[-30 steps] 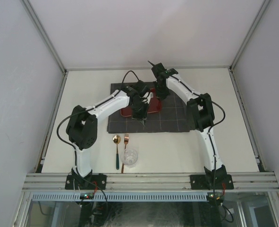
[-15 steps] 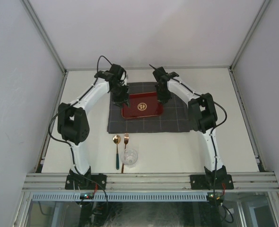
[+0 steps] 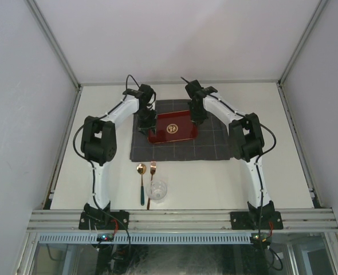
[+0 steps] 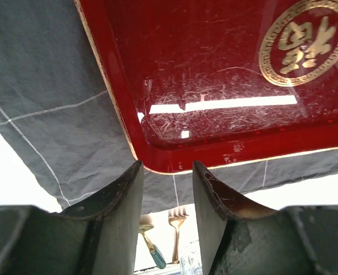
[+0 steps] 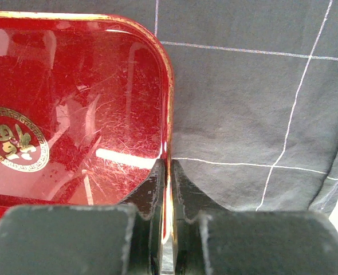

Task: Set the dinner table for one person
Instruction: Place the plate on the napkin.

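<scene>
Right wrist view is showing your right end effector pinching the side rim of the red tray. Its fingers are nearly together, with only that thin gold-edged lip between them. The tray is lying on the dark checked cloth, which is spreading out to that end effector's outer side. Your left end effector is standing at a moderate gap and holding nothing. The tray's corner is sitting just ahead of its tips, and I cannot tell whether they are touching it. I judge it is lining up on the opposite rim so that two arms are sharing the load. The bench is lying beneath the cloth. Behind the left end effector, a spoon, a fork and a glass are resting on it.
</scene>
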Tool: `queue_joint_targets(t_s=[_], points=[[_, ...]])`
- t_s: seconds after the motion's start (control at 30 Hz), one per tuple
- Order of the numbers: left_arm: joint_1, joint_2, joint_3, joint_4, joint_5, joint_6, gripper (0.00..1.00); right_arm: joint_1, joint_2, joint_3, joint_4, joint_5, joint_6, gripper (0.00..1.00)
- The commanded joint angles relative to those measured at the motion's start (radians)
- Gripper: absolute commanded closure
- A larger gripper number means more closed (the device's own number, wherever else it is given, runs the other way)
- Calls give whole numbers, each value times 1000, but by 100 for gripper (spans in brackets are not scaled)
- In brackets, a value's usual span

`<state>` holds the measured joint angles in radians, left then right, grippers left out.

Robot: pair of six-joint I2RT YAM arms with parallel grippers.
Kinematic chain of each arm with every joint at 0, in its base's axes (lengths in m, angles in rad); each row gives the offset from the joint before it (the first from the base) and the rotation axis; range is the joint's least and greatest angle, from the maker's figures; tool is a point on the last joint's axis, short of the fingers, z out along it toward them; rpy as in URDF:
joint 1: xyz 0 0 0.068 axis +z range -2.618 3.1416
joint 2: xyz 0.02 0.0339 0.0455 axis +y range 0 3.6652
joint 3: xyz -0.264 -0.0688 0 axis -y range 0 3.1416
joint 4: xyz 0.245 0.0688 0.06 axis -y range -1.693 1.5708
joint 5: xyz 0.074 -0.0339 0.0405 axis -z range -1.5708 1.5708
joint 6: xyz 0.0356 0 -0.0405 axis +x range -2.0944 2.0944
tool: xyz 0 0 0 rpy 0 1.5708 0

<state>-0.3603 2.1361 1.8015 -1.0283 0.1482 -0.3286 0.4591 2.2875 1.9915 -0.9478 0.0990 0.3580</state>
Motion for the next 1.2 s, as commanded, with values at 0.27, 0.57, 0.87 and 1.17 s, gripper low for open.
queue_joint_targets(t_s=[0.27,0.57,0.87,1.17], points=[[68,31,15,-3,-55,-6,63,0,-65,-10,16,16,4,100],[80,88,62,-12,-42,-14,63,-5,-68,-17,16,14,-1,100],[79,26,37,3,-11,-24,64,-8,-61,-14,20,9,-2,100],[77,14,36,8,19,-26,64,-8,-48,-7,19,7,-2,100]])
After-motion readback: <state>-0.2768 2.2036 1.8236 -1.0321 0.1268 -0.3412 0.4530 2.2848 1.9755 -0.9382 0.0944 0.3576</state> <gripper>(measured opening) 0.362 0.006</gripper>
